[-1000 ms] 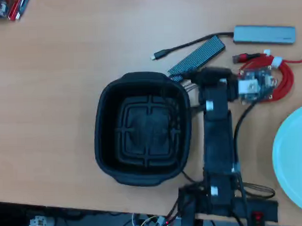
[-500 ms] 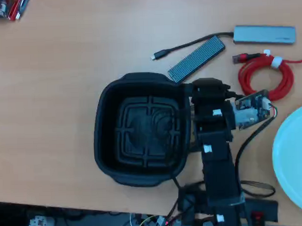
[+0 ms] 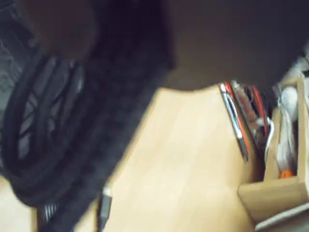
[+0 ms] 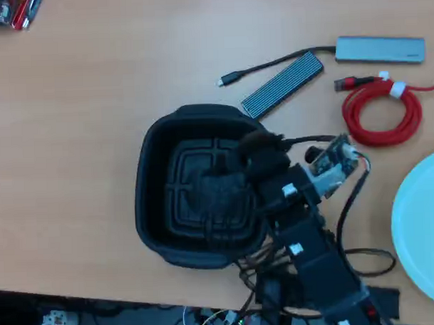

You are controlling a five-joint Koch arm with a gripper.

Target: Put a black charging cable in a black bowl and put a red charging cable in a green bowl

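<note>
The gripper (image 4: 225, 183) hangs over the black bowl (image 4: 156, 207) near the bench's front edge; jaw state unclear. The red charging cable (image 4: 381, 112) lies coiled toward the right edge.

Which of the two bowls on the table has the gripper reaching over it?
The black bowl, the squarish one with the grid floor. The gripper is over its inside; the green bowl sits untouched at the overhead view's right edge.
</note>
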